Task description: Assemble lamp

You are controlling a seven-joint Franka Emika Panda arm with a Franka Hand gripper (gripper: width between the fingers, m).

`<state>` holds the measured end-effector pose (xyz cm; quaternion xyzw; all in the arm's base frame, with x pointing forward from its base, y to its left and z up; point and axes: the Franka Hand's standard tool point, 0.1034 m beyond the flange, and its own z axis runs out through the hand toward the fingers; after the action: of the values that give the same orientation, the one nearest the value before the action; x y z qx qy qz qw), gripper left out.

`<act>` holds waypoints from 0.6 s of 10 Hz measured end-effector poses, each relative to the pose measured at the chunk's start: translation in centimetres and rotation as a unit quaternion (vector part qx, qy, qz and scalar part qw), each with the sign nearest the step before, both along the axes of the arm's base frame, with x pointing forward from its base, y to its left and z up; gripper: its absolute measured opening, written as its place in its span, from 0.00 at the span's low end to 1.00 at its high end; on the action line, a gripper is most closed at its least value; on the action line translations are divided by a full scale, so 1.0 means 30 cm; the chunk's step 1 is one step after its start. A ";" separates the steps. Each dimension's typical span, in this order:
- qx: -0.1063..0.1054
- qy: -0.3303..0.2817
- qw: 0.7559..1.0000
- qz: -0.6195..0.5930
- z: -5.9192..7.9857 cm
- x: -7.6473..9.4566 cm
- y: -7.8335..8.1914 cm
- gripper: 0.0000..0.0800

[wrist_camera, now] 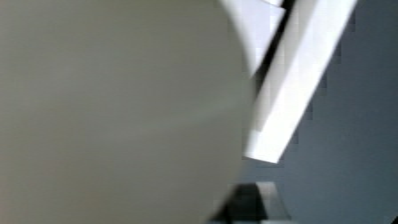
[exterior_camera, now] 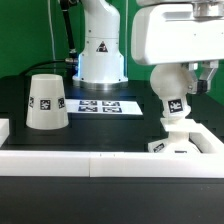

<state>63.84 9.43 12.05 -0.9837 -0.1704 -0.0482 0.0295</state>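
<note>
The round white bulb (exterior_camera: 171, 92), with a square tag on it, stands upright on its stem on the flat square base (exterior_camera: 176, 143) at the exterior view's right. My gripper (exterior_camera: 174, 82) comes down from above and is shut beside the bulb. In the wrist view the bulb (wrist_camera: 107, 110) fills most of the frame as a pale blurred surface. One dark fingertip (wrist_camera: 260, 200) shows beside it and the other is hidden. The tapered shade (exterior_camera: 45, 101) stands mouth down at the exterior view's left, apart from the gripper.
The white robot pedestal (exterior_camera: 100, 55) stands at the back centre, with the marker board (exterior_camera: 100, 105) flat in front of it. A low white wall (exterior_camera: 100, 157) runs along the front of the black table. A white edge (wrist_camera: 294, 80) crosses the wrist view.
</note>
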 end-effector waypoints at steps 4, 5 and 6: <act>0.002 0.012 1.000 -0.011 0.044 0.024 -0.040 0.11; 0.002 0.016 1.000 -0.016 0.048 0.022 -0.046 0.28; 0.002 0.014 1.000 -0.016 0.059 0.025 -0.048 0.51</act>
<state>64.59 8.00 13.81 -0.9869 -0.1539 -0.0356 0.0332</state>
